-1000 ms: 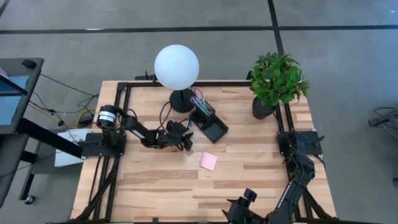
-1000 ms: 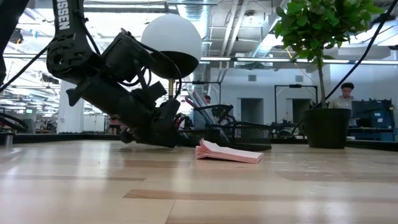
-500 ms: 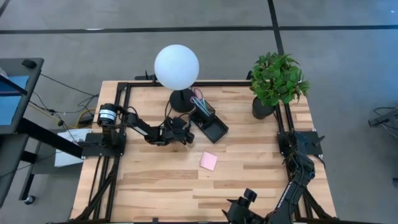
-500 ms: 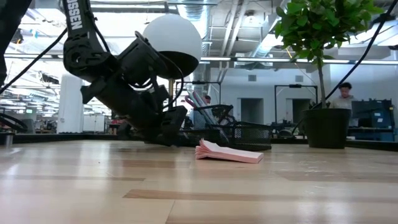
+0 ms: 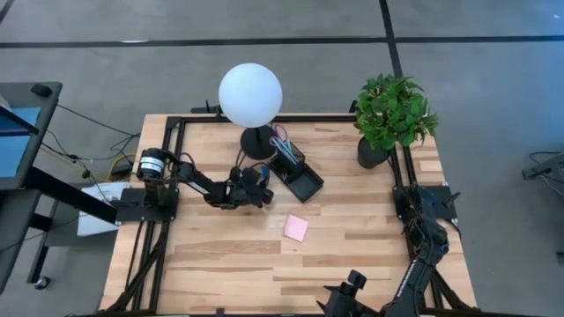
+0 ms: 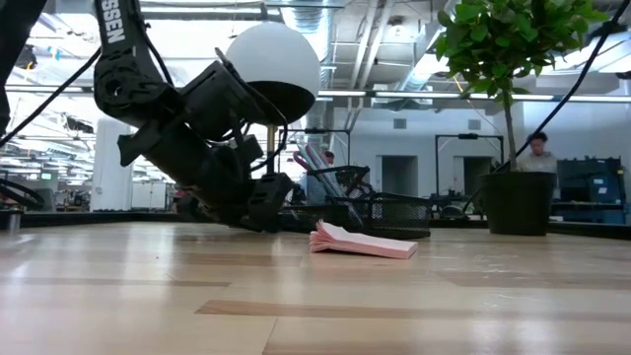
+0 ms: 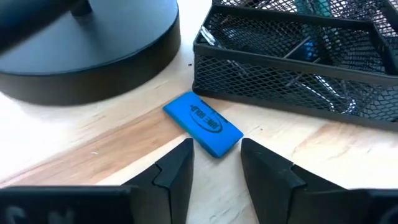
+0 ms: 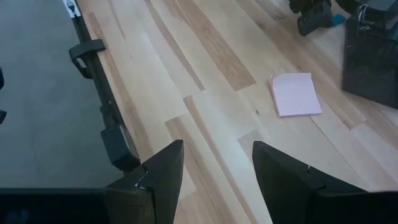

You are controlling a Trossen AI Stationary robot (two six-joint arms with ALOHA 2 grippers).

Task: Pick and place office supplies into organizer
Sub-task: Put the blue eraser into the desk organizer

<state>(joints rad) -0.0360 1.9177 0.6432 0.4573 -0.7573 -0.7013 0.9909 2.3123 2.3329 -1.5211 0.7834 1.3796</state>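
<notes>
Left gripper [image 7: 214,163] was low over the table [image 5: 220,264], fingers parted and empty, just short of the blue block [image 7: 203,124]. Block lay flat between the lamp base [image 7: 87,50] and the organizer [image 7: 292,68], near both. Pens [image 5: 282,141] stood in the organizer. Pink pad [image 5: 296,228] lay mid-table. Right gripper [image 8: 214,165] waited at the near edge, fingers apart, empty.

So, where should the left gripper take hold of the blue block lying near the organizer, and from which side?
Across its two long sides, coming from above. The blue block lies flat on the table, free of the organizer and lamp base. The left gripper, fingers open, already has it just ahead.
</notes>
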